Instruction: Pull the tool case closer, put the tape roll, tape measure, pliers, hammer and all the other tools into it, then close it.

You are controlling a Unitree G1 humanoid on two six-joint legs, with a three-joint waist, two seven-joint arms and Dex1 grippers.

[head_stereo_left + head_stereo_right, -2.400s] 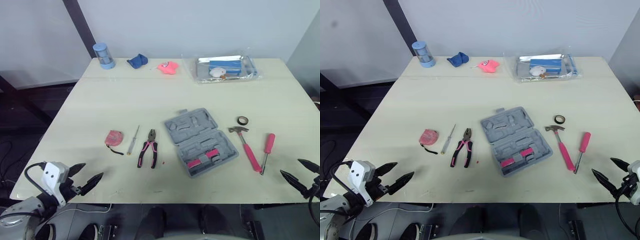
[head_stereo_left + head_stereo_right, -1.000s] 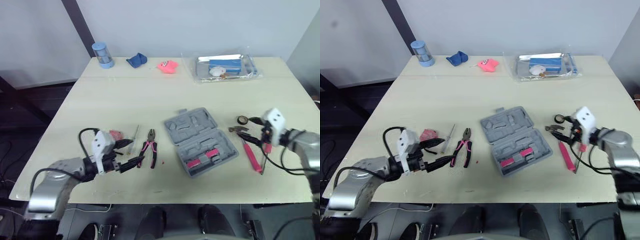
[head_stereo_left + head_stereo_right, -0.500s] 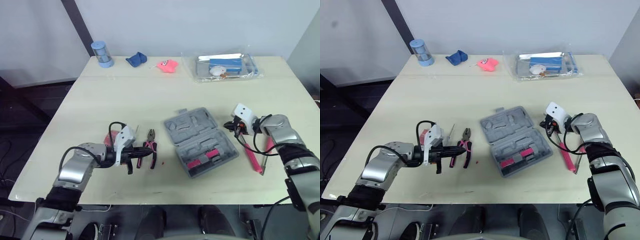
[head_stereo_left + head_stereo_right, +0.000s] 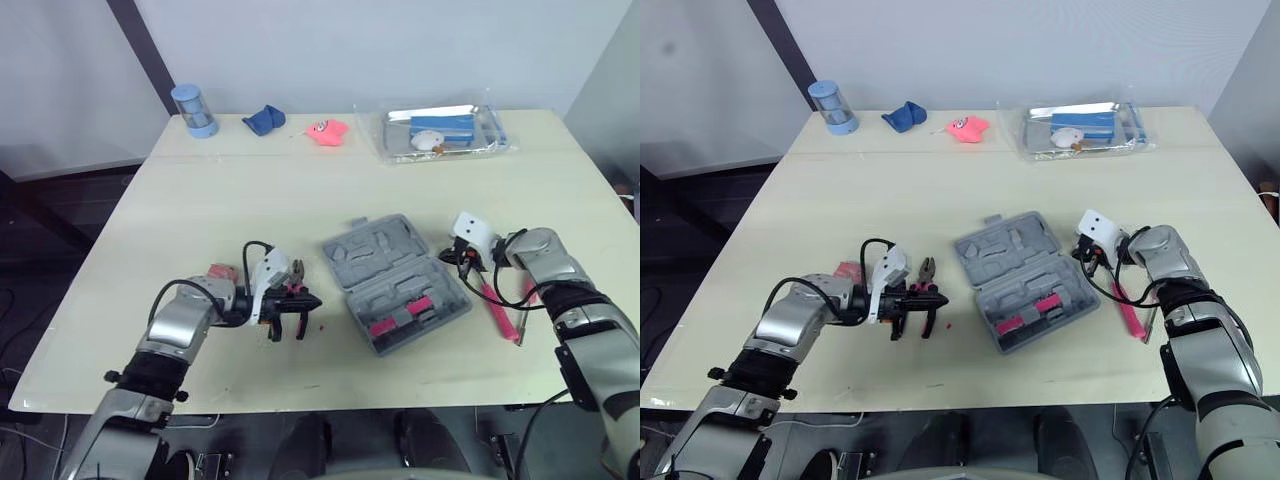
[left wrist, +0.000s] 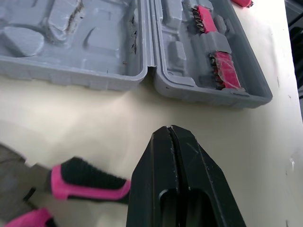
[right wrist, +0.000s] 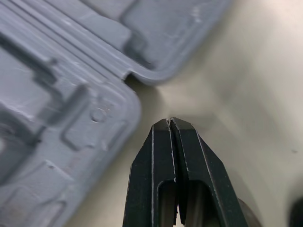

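You are holding the left gripper point(image 5: 169, 128), jaws pressed together, by the pliers point(image 5: 90, 181) left of centre; the right gripper point(image 6: 169, 121), likewise closed, is hovering at the right edge of the tool case point(image 4: 390, 275).

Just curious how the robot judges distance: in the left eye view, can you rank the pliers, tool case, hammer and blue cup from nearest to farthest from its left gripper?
From the left gripper:
1. Pliers, right at it.
2. Tool case, just to its right.
3. Hammer, past the case, right side.
4. Blue cup, far left corner.
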